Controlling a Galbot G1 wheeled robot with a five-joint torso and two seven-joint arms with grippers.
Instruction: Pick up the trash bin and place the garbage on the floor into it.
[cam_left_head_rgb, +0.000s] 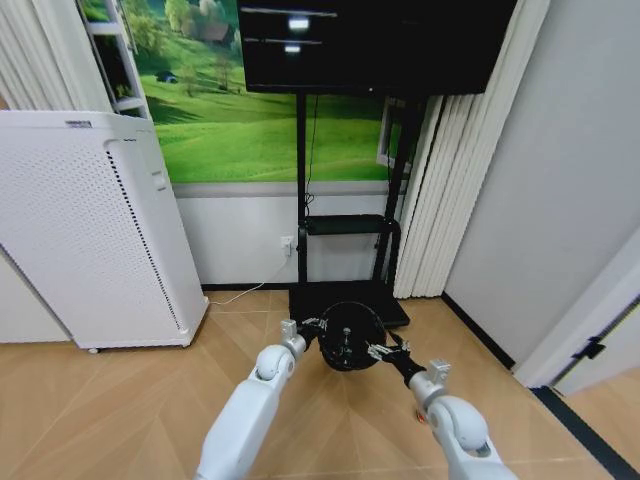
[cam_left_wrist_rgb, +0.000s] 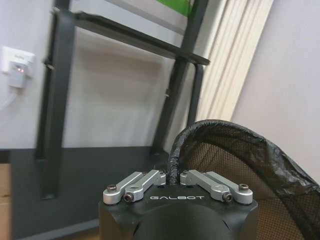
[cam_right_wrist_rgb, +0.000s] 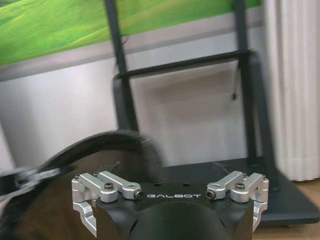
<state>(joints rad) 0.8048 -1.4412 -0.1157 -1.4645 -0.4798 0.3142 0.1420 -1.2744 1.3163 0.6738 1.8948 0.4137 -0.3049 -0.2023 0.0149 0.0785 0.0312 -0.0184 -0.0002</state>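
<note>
Black mesh trash bin (cam_left_head_rgb: 349, 335) hangs between grippers: left gripper (cam_left_wrist_rgb: 172, 176) pinches its rim (right gripper (cam_right_wrist_rgb: 170, 186) spread wide).

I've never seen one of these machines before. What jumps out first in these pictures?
Two white arms reach forward over the wooden floor to a small black trash bin held between them. The left end effector is clamped on the bin's rim; the right end effector sits open at its other side. A tall white perforated appliance stands to the left, with a black TV stand behind the bin.
</note>
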